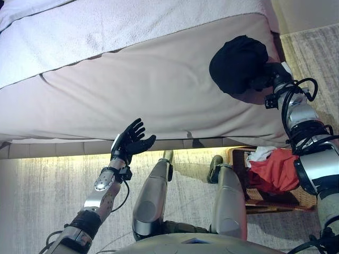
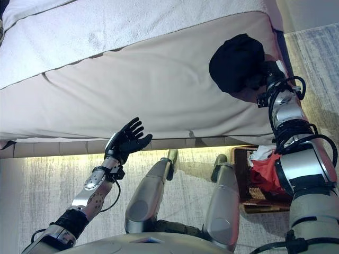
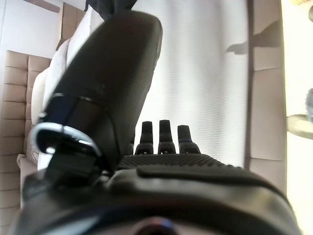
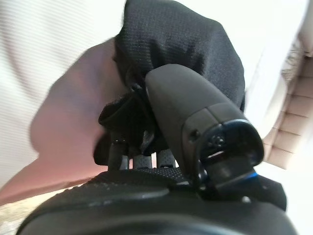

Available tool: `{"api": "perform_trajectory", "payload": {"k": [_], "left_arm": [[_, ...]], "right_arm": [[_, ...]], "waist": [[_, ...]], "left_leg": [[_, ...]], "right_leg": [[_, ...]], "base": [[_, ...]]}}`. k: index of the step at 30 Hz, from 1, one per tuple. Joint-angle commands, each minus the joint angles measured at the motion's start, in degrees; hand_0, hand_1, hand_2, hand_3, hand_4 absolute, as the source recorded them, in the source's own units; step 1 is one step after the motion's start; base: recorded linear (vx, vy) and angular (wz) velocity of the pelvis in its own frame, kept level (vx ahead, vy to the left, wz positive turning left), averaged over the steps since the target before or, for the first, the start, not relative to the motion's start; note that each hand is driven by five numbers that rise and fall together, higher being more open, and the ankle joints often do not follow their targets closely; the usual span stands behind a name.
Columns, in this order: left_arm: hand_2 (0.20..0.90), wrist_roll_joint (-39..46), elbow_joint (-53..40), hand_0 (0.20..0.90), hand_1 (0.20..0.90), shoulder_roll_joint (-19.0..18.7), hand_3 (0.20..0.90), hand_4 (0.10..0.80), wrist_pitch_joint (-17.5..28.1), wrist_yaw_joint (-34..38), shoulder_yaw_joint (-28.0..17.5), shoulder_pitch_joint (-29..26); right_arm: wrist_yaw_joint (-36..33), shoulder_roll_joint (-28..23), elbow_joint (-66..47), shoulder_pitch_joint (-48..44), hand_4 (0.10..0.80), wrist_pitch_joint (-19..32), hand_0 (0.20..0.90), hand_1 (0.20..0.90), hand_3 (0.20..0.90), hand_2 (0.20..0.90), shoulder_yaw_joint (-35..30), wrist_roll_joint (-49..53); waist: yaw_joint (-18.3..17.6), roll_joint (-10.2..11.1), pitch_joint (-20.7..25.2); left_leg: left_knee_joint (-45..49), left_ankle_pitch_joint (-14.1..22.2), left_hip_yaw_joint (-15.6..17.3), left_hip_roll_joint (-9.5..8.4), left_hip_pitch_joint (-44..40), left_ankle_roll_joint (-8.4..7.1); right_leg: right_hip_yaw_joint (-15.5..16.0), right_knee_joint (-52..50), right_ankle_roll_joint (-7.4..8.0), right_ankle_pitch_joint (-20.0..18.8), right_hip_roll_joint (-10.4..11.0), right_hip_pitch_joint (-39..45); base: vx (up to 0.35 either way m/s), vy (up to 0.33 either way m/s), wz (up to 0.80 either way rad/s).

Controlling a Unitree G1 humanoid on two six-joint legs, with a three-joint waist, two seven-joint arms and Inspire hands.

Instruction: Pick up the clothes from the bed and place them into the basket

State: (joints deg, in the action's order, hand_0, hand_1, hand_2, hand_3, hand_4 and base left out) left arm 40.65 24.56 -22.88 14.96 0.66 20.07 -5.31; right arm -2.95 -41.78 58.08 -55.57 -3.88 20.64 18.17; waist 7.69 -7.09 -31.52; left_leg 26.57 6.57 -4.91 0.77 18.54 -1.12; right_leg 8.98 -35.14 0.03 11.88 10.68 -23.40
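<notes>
Nearest the camera, in the lower left of the head views, the left hand [image 1: 128, 142] is raised in front of the bed's near edge with its fingers straight and spread; nothing is held in it. In its own wrist view the thumb [image 3: 112, 83] is seen standing up large, with the fingertips in a row past it and the pale bedding beyond.

In the lower right of the frame, a woven basket [image 1: 275, 200] is seen on the floor beside the bed, partly hidden behind the right arm. A red garment [image 1: 275, 172] and a white garment [image 1: 260, 154] are already lying in it.

The bed [image 1: 148, 90] fills the upper two thirds of the frame, covered by a beige sheet with a white blanket [image 1: 106, 26] laid across the upper left part.

In the upper right of the frame, a bunched black garment [image 1: 238, 63] is gripped by the right hand [image 1: 267, 80] near the bed's right-hand edge. In the right wrist view the thumb [image 4: 188, 105] is pressed against the black cloth and the fingers are curled into it, so the hand is clenched on the garment. Whether the bundle is lifted off the sheet or touching it cannot be told.
</notes>
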Motion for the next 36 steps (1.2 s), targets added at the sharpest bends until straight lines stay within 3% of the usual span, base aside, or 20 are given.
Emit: {"api": "perform_trajectory", "payload": {"k": [1,7,13,19,28,36], "left_arm": [[0.900,-0.3,-1.3,0.900,0.900,-1.5,0.900,0.800,3.3,-0.3,-3.6,2.3],[0.900,-2.6,1.7,0.900,0.900,-0.1,0.900,0.800,2.9,0.1,-4.6,3.1],[0.900,-0.2,5.9,0.900,0.900,1.4,0.900,0.800,-0.4,0.1,-6.7,2.4],[0.900,-2.0,10.0,0.900,0.900,2.5,0.900,0.800,0.2,-2.3,-7.4,1.1],[0.900,-5.1,15.0,0.900,0.900,4.3,0.900,0.800,1.1,-2.9,-8.5,-1.0],[0.900,-6.9,18.1,0.900,0.900,5.4,0.900,0.800,0.5,-2.5,-9.6,-3.3]], "right_arm": [[0.6,-3.7,-5.6,-1.7,0.100,7.0,0.300,0.300,0.200,0.300,-2.6,3.1],[3.1,-5.0,-9.1,2.1,0.100,6.7,0.300,0.300,0.200,0.300,-3.9,5.6],[5.2,-6.7,-13.2,7.2,0.100,7.2,0.300,0.300,0.200,0.300,-7.0,8.3],[4.8,-10.1,-19.6,13.2,0.100,7.4,0.300,0.300,0.200,0.300,-12.7,11.5],[3.9,-11.7,-27.6,19.5,0.100,7.9,0.300,0.300,0.200,0.300,-19.0,11.6],[2.7,-9.9,-36.7,32.3,0.100,8.7,0.300,0.300,0.200,0.300,-26.6,10.5]], "waist": [[0.3,4.5,7.2],[-1.5,7.0,13.7],[-3.9,8.8,19.2],[-6.7,10.1,23.3],[-10.5,11.1,25.3],[-15.8,11.2,26.5]], "left_leg": [[1.4,0.8,4.0,-0.38,-2.7,1.29],[-13.2,-0.4,6.2,0.29,-13.0,0.55],[-20.3,-1.6,8.4,1.40,-18.9,0.52],[-27.9,-3.3,10.0,2.53,-23.5,-0.16],[-29.6,-2.0,13.0,2.84,-25.9,0.05],[-30.1,-0.8,15.8,3.21,-28.1,0.62]], "right_leg": [[3.2,6.2,-3.76,0.4,-2.9,10.2],[1.5,21.1,-0.72,-4.6,-3.9,19.0],[-0.4,27.5,1.48,-7.6,-4.7,23.4],[-3.5,34.2,3.59,-11.4,-5.0,26.3],[-7.9,37.5,4.79,-13.4,-5.5,26.5],[-12.7,37.2,4.95,-13.3,-6.8,26.4]], "base": [[0.114,0.004,-0.11],[0.108,0.032,-0.15],[0.069,0.012,-0.18],[0.023,0.005,-0.14],[-0.011,0.007,-0.22],[0.004,0.013,-0.24]]}}
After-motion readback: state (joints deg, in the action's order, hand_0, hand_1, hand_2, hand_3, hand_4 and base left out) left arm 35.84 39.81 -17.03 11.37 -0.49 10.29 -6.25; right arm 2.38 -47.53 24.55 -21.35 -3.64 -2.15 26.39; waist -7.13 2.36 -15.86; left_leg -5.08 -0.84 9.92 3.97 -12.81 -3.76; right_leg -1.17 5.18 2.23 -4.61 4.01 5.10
